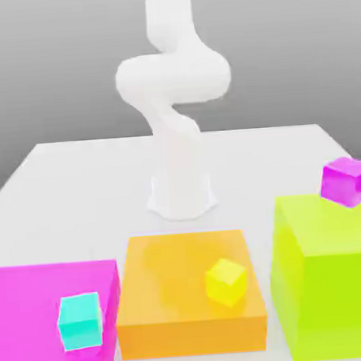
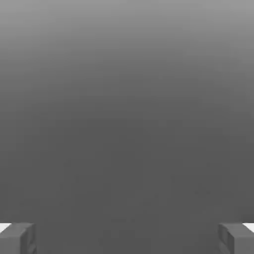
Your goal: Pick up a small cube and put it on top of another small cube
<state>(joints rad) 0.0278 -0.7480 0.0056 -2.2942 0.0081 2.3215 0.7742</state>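
We log the two-finger gripper (image 2: 127,239) as open, its grey fingers (image 2: 17,240) wide apart and cut off by the hand view's edge. The white arm (image 1: 173,78) runs out past the exterior view's top. The small glossy purple-magenta cube (image 1: 347,181) sits tilted on the yellow-green block (image 1: 340,297), itself cropped at the exterior view's right; we cannot tell its direction from the hand. The flat magenta block (image 1: 41,315), under a cyan cube (image 1: 80,322), is cropped too.
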